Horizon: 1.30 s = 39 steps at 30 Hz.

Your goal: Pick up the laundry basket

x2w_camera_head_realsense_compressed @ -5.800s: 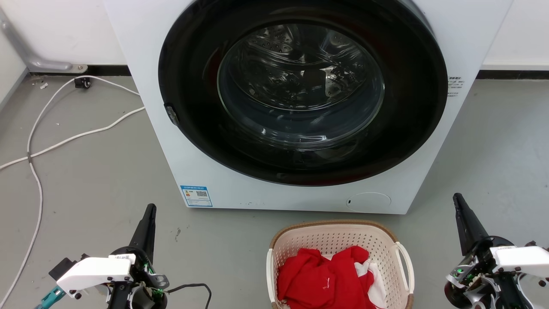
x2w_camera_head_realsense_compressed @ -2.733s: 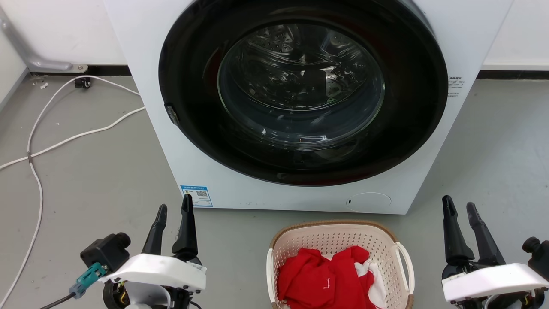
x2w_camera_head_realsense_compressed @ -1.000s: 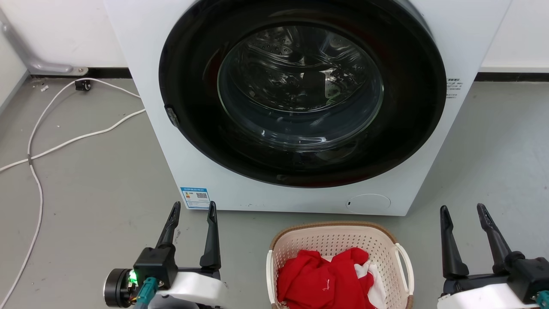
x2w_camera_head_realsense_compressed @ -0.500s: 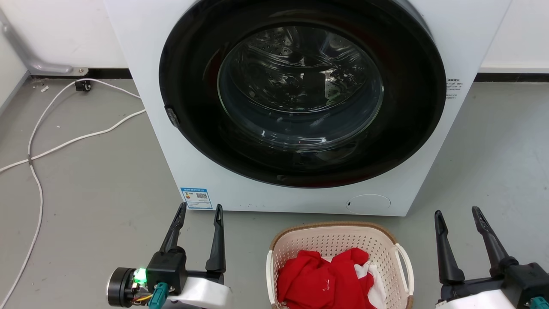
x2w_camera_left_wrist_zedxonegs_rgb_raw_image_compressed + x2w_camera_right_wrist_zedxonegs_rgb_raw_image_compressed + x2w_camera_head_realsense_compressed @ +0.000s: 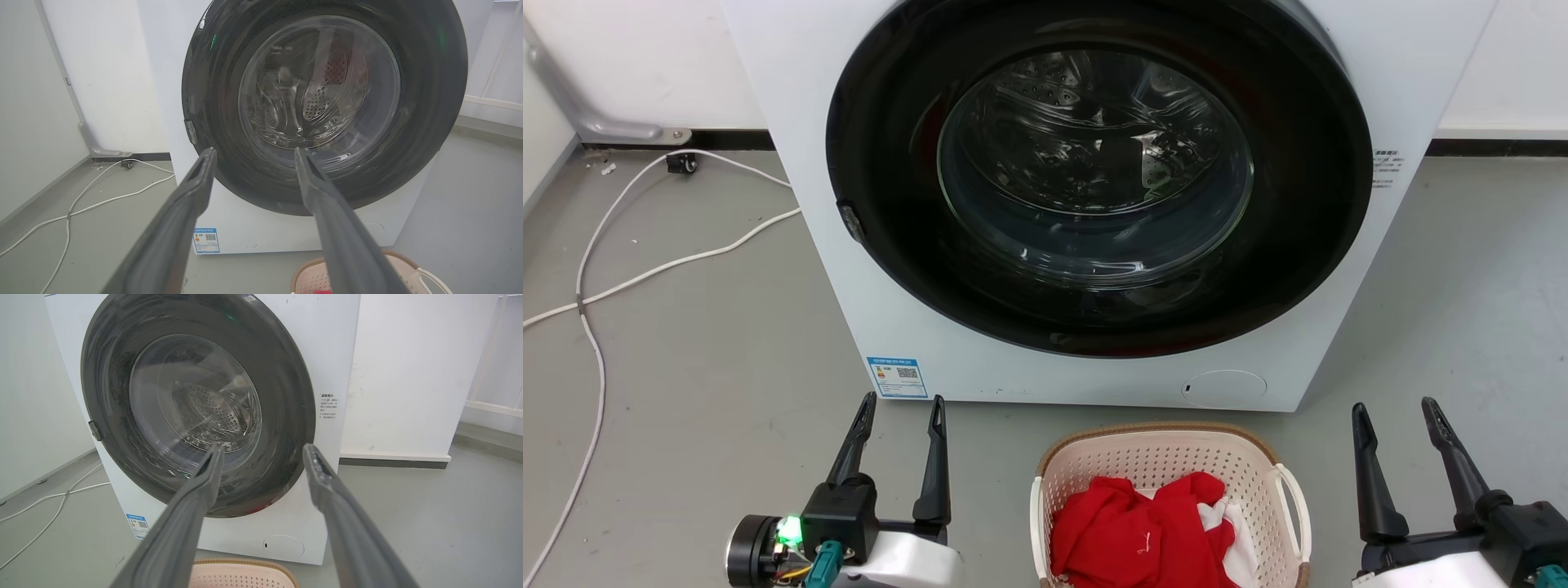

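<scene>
The laundry basket (image 5: 1168, 453) sat between the left gripper (image 5: 903, 400) and the right gripper (image 5: 1393, 404), the right one a bit nearer. Both had fingers spread apart and held nothing.

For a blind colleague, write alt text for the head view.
A cream laundry basket holding red cloth sits on the floor before a white washing machine. The robot's open left hand and open right hand flank it, empty.

Laundry basket (image 5: 1168, 457) before washing machine (image 5: 1094, 204), clothes (image 5: 1143, 531) inside, cable (image 5: 645, 261) left of machine
</scene>
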Available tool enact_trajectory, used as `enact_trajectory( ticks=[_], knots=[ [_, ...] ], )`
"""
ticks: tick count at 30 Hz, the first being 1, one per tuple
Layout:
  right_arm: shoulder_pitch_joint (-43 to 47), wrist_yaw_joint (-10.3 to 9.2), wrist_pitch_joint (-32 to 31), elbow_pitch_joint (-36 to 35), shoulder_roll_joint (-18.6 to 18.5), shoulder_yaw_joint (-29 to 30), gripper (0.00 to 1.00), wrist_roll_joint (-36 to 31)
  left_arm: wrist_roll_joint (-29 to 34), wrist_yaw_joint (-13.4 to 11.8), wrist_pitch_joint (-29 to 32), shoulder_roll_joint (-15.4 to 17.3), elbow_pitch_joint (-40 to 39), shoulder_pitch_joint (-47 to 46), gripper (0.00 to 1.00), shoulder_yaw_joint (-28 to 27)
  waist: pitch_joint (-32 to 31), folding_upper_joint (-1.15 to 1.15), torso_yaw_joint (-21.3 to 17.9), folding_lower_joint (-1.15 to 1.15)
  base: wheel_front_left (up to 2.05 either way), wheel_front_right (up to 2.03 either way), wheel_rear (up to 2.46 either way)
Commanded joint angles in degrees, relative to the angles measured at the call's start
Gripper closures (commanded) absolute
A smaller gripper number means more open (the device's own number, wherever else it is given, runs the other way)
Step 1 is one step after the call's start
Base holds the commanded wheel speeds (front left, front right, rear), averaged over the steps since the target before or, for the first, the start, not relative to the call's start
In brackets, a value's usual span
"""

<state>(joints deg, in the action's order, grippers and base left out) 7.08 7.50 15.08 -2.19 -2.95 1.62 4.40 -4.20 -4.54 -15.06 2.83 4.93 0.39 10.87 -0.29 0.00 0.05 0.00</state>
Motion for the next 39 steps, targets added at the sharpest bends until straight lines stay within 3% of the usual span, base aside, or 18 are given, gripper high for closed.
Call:
enact_trajectory(
  ticks=[1, 22, 31, 39],
  knots=[
    [0.42, -0.02, 0.14, 0.12, 0.13, 0.0, 0.0, 0.12, 0.13, 0.04, -0.18, 0.09, 0.07, 0.43, 0.0, -0.08, -0.01, 0.0, -0.01, 0.0, 0.0, 0.0, 0.0],
    [-1.78, -0.02, 0.15, 2.64, 0.13, 0.99, 0.0, -2.29, -0.45, 0.37, -0.17, 0.09, 3.52, -1.19, 0.0, 1.03, 1.84, 0.0, -0.78, 0.0, 0.0, 0.0, 0.0],
    [-8.77, -0.03, 0.13, 12.19, 0.12, 5.22, 0.0, -7.99, -1.58, 2.73, -0.17, 0.07, 12.09, -9.31, 0.0, 6.22, 10.91, 0.0, -1.13, 0.0, 0.0, 0.0, 0.0],
    [-17.77, -0.03, 0.14, 20.83, 0.13, 8.1, 0.0, -13.03, -4.71, 3.74, -0.17, 0.07, 24.96, -19.81, 0.0, 9.26, 20.85, 0.0, -2.41, 0.0, 0.0, 0.0, 0.0]
  ],
)
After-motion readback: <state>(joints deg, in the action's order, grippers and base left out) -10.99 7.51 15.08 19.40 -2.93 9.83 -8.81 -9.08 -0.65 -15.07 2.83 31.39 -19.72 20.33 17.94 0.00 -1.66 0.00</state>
